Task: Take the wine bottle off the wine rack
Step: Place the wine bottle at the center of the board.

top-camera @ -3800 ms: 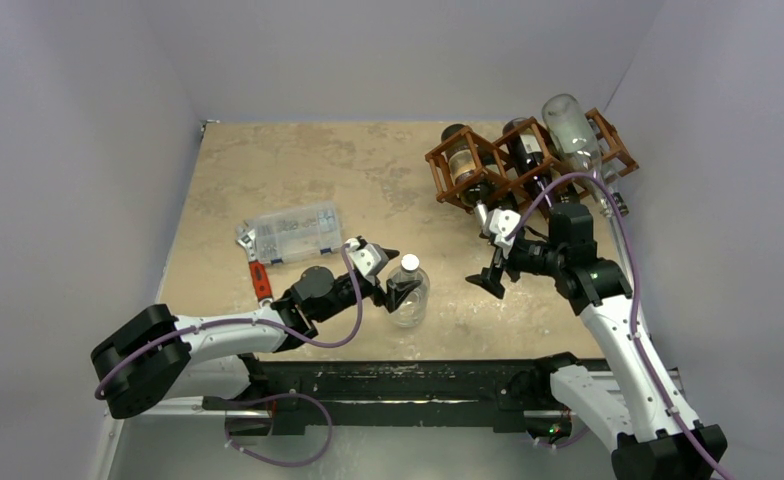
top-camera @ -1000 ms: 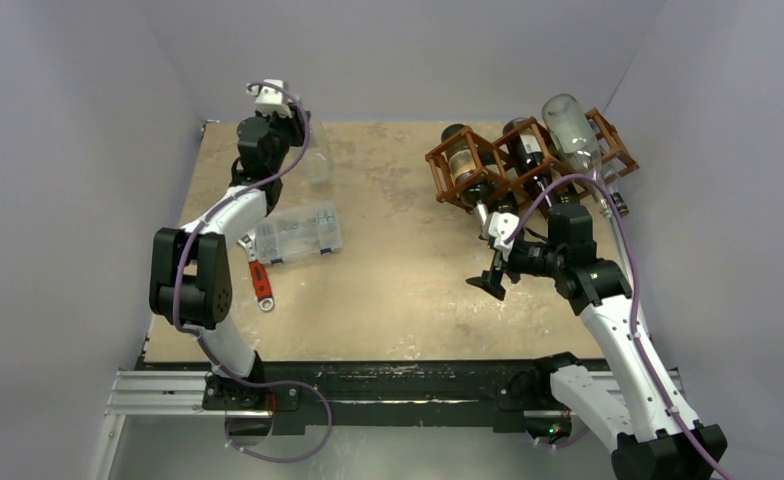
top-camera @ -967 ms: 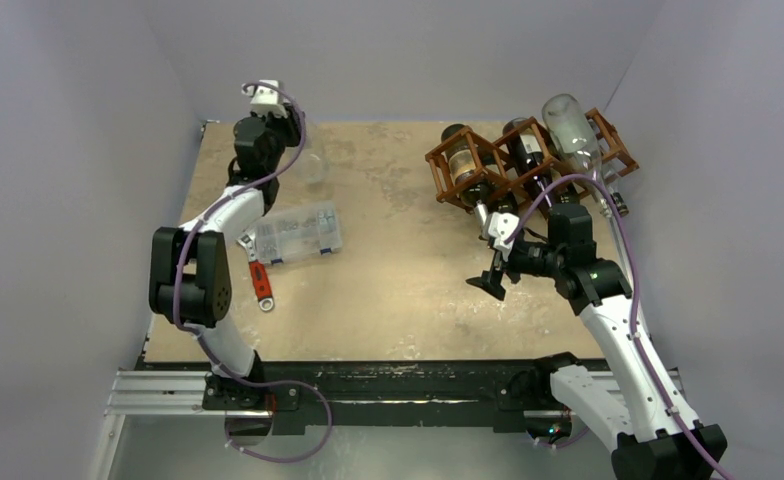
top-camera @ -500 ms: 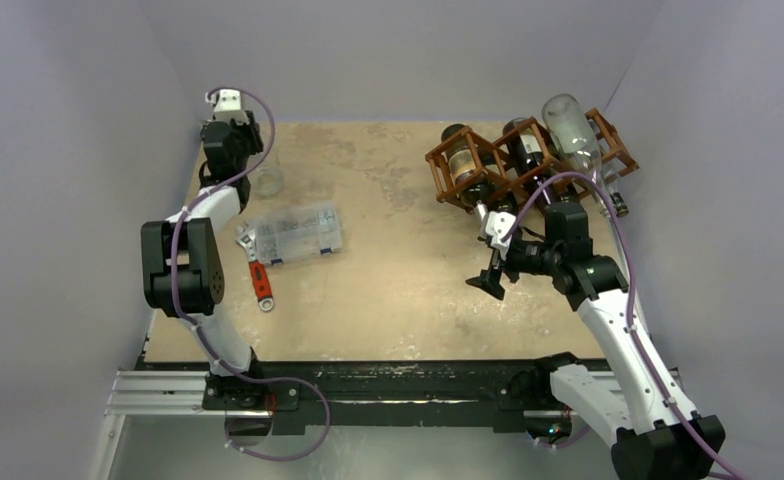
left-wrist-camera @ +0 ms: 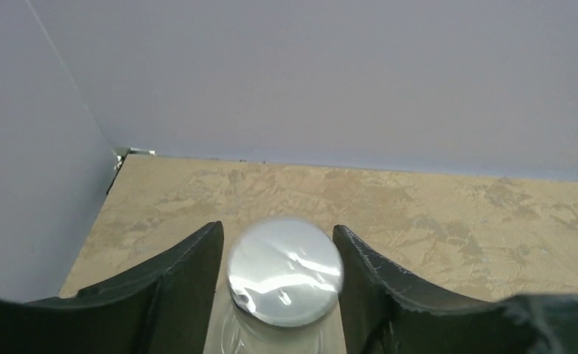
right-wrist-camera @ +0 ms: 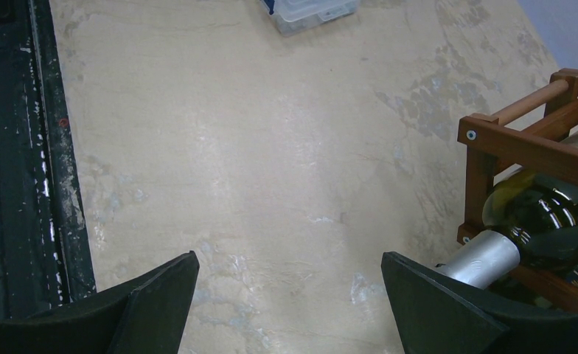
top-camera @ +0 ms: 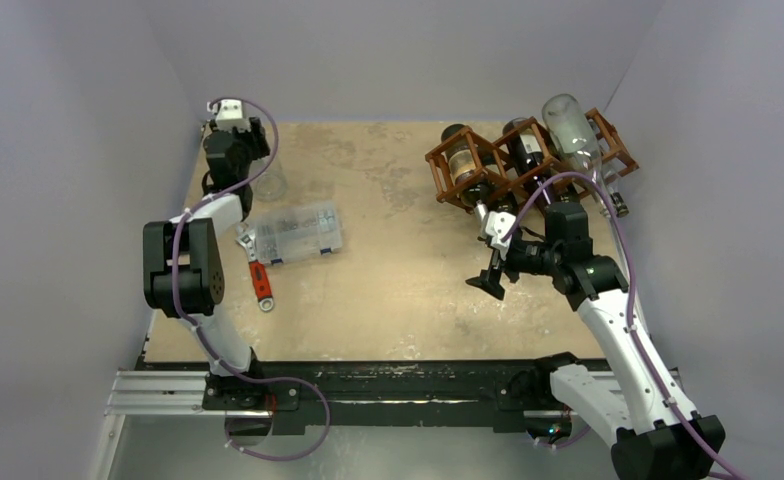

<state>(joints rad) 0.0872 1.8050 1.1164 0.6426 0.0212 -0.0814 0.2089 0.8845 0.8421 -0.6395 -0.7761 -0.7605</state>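
The reddish-brown wine rack stands at the back right with several bottles in it, and a clear one lies on top. In the right wrist view, the rack holds a dark wine bottle whose silver-foiled neck points at my right finger. My right gripper is wide open and empty, just in front of the rack. My left gripper is at the far left back corner. It is opening around a clear plastic bottle, whose white cap sits between the fingers.
A clear plastic compartment box lies at the left and also shows in the right wrist view. A red-handled wrench lies beside it. A black rail runs along the near edge. Purple walls close in on three sides.
My left arm has carried the plastic bottle from the front middle to the far left back corner. My right arm has barely moved.
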